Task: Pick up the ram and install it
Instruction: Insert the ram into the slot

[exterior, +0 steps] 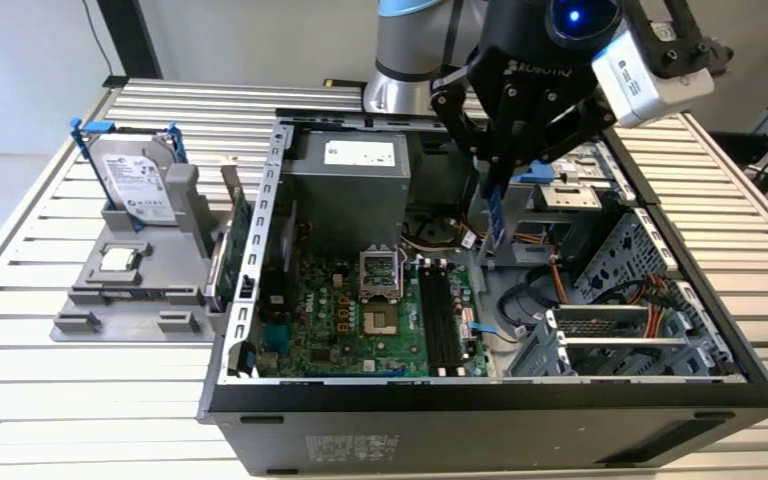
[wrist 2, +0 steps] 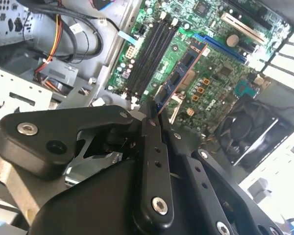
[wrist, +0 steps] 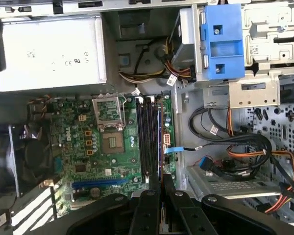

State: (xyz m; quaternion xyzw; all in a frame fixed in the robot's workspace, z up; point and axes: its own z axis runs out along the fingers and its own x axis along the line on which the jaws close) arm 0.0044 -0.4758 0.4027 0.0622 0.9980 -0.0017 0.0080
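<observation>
The gripper (wrist 2: 156, 120) is clamped on the ram (wrist 2: 181, 73), a thin, narrow blue stick carrying black chips.

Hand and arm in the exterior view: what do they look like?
The hand is matte black, built of jointed link bars, with white lettering on its body and a blue light above it. In both wrist views the links carry silver pins. The arm is a silver-grey tube with a light-blue band. A pale grey box is mounted beside the hand.
</observation>
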